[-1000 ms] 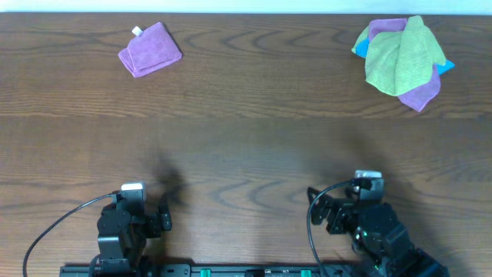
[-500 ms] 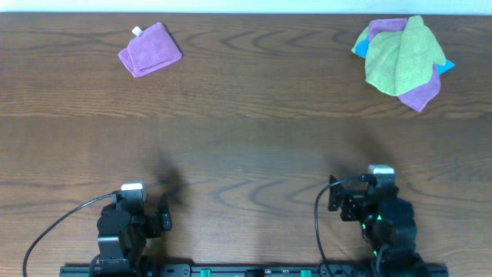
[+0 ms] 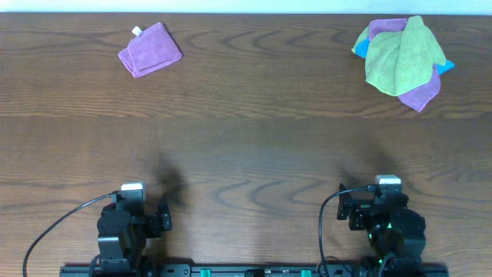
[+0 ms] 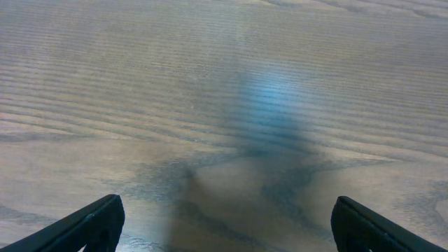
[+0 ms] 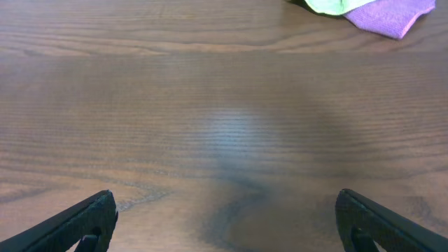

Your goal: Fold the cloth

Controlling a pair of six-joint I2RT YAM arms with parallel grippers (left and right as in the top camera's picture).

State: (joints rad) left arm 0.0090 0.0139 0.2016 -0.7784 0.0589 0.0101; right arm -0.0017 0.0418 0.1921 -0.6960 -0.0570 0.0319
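Observation:
The lilac cloth [image 3: 150, 49] lies at the table's far left, folded into a small compact shape, with a white tag at its far left corner. My left gripper [image 3: 163, 215] sits at the near edge, far from the cloth. It is open and empty over bare wood in the left wrist view [image 4: 224, 224]. My right gripper [image 3: 370, 211] sits at the near edge on the right. It is open and empty in the right wrist view [image 5: 224, 217]. Neither wrist view shows the folded cloth.
A pile of cloths stands at the far right: a yellow-green cloth [image 3: 401, 54] on top, a bright blue one [image 3: 445, 66] and purple ones [image 3: 421, 94] under it. Its purple edge [image 5: 392, 15] shows at the top of the right wrist view. The table is dark wood [image 3: 246, 146].
My right arm has moved to the right and come down a little. The left arm and all the cloths have not moved.

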